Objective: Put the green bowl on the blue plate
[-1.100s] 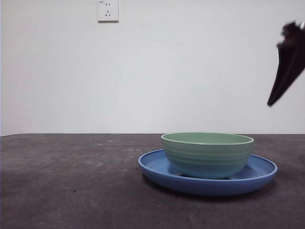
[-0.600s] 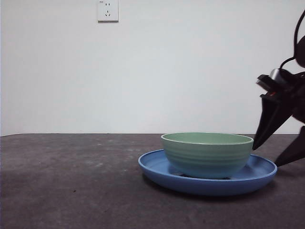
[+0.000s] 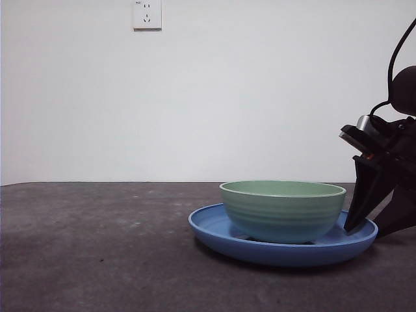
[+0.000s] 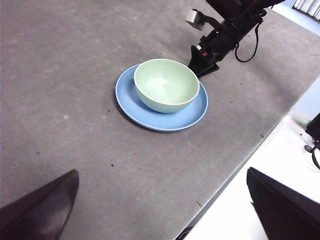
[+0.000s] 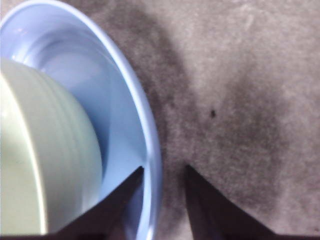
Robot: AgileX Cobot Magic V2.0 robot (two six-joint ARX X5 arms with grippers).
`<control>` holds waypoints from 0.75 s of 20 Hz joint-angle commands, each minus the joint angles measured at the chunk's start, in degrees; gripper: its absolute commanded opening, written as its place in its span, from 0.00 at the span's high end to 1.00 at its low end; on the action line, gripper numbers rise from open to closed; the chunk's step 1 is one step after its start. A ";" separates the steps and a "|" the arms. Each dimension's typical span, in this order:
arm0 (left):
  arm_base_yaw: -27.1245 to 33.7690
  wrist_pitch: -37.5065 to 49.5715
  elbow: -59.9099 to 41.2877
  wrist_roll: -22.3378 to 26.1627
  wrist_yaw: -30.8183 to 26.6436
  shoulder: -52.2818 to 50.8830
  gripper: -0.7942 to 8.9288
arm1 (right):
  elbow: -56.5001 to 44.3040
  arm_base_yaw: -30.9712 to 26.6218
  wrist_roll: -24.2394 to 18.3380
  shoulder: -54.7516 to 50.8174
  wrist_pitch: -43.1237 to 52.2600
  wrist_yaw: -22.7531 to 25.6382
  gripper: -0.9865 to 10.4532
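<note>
Resting upright inside the blue plate (image 3: 364, 238), the green bowl (image 3: 283, 210) looked already delivered; the right gripper (image 5: 164, 169) straddled the plate's right rim with narrow empty jaws, while the left gripper (image 4: 160, 200) waited wide.

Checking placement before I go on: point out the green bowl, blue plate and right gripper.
green bowl (image 3: 283, 214), front view, ridged outer wall.
blue plate (image 3: 214, 235), front view, raised rim.
right gripper (image 5: 164, 172), right wrist view, between fingertips.

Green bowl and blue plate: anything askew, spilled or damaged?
Nothing stands out. The green bowl sits upright and level inside the blue plate, empty, with no visible chips or spills. The only notable thing: the right gripper straddles the plate's rim, one jaw inside, one outside.
</note>
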 commanded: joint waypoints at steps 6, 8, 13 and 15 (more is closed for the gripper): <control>-0.46 0.63 0.66 0.48 -0.24 0.11 0.32 | 0.83 0.26 0.87 1.40 1.90 0.07 0.91; -0.46 0.63 0.66 0.48 -0.24 0.11 0.32 | 1.77 0.26 1.27 1.09 1.49 0.07 0.91; -0.46 0.20 0.66 0.48 -0.24 0.11 0.32 | 6.19 1.68 2.84 0.35 -2.34 0.04 0.91; -0.46 0.22 0.66 0.52 -0.24 0.11 0.32 | 8.04 3.32 3.89 0.35 -3.26 0.04 0.91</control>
